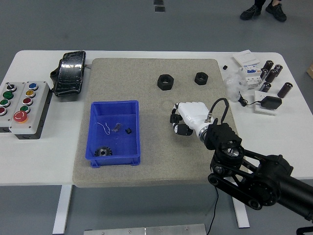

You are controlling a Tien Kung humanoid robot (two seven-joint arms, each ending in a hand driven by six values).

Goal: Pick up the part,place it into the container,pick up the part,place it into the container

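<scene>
My right hand (177,124), white with dark fingers, hangs over the middle of the grey mat (146,166), right of the blue bin (115,103). Its fingers are curled around a small black part (182,129) that is mostly hidden. The bin holds a black gear (102,152), a tiny black piece (128,130) and a thin white wire (104,127). Two black hex nuts (165,82) (201,78) lie at the back of the mat. My left arm is out of the picture.
A grey button box (24,107) and a black wrapped pack (70,72) sit at the left. Black cylinders (271,73), a white breaker (249,66) and a black adapter (270,103) crowd the back right. A person's shoes (259,10) show beyond the table.
</scene>
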